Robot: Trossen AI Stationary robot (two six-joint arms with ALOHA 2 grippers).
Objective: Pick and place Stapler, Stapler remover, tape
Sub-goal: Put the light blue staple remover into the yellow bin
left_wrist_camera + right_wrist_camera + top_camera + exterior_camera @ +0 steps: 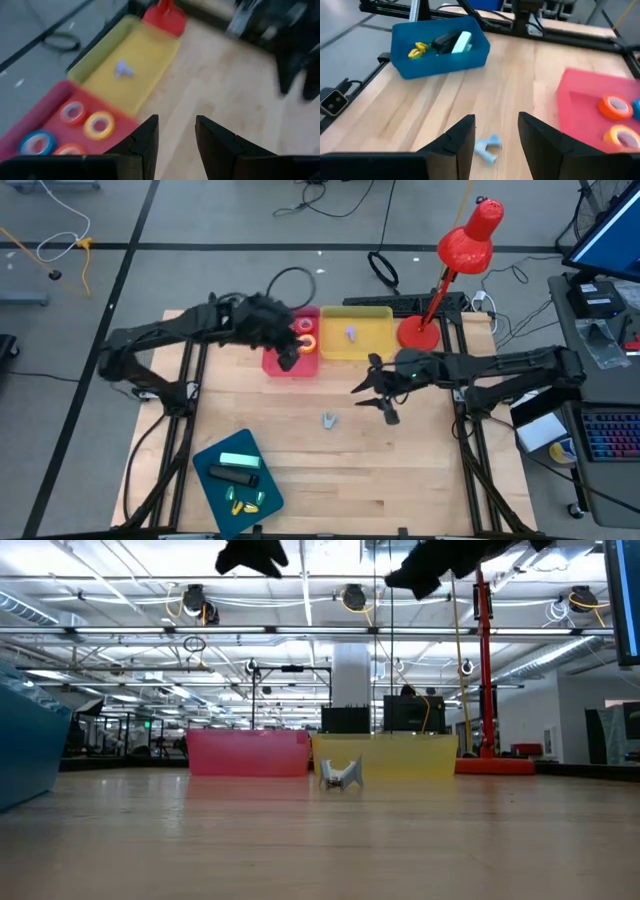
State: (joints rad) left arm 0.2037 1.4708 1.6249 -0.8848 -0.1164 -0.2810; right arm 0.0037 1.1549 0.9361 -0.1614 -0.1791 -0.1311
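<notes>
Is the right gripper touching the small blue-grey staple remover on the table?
Apart. The low view shows the staple remover alone on the wood with both arms high above; in the high view the right gripper is off to its side.

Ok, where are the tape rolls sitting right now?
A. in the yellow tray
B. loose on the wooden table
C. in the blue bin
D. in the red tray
D: the left wrist view shows the tape rolls lying inside the red tray, next to the yellow tray, which holds only a small pale-blue item.
</notes>
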